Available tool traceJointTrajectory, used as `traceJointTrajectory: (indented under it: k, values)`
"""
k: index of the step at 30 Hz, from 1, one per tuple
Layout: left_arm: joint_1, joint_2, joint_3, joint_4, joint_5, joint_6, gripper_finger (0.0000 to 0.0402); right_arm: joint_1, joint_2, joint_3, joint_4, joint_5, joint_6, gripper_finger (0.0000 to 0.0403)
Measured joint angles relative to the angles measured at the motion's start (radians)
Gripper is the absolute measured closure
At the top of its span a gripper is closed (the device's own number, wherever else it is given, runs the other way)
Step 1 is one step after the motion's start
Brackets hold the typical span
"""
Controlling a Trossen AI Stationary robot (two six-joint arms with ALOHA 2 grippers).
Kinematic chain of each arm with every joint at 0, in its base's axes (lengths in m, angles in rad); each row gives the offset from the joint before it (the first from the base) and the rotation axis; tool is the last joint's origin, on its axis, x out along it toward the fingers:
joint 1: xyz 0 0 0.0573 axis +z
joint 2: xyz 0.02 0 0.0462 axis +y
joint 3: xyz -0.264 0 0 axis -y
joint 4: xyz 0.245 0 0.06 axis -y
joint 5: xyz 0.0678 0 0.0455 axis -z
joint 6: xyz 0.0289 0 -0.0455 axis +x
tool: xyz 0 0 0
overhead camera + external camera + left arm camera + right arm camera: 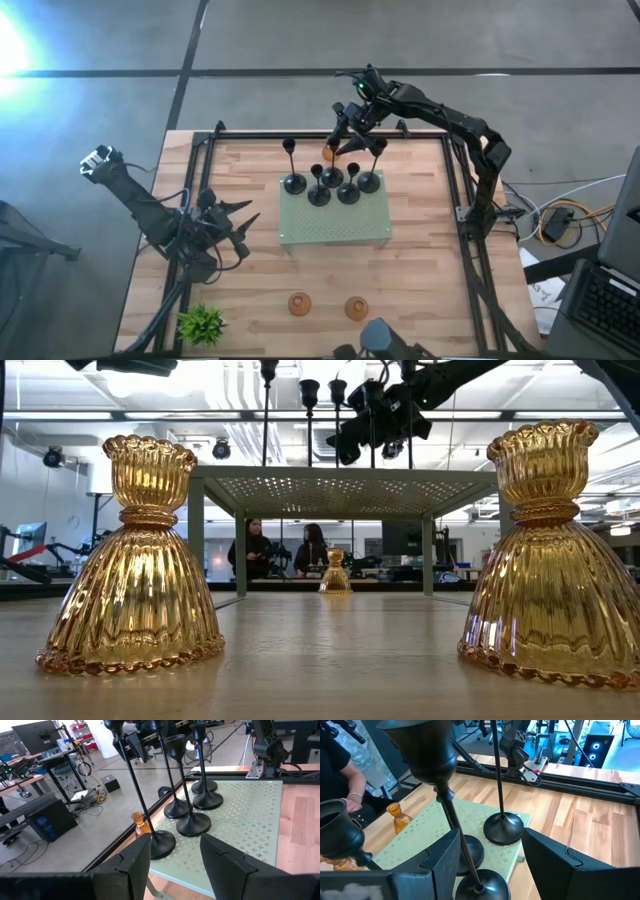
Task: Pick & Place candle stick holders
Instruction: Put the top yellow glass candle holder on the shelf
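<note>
Several black candle stick holders (332, 178) with domed bases and thin stems stand on a green perforated platform (300, 228). One amber holder (328, 153) stands on the table just past the platform's far edge. Two more amber holders (299, 302) (356, 307) stand near the table's near edge. My right gripper (347, 143) is open above the platform's far side. In the right wrist view (490, 834) its fingers stand on either side of one black holder's stem (457, 837); I cannot tell whether they touch it. My left gripper (243, 222) is open and empty, left of the platform.
A small green plant (200, 323) stands at the near left corner. A black rail frame (455, 190) runs around the table. The platform stands on legs (240, 550), with the far amber holder (335, 573) seen beneath it. People sit beyond the table (255, 548).
</note>
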Motion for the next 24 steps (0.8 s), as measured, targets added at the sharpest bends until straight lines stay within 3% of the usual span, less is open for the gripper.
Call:
traceJointTrajectory:
  k: [24]
  values:
    - [0.001, 0.0, 0.0, 0.0, 0.0, 0.0, 0.0225, -0.046, -0.001, 0.0, -0.012, 0.034, -0.029, 0.0195]
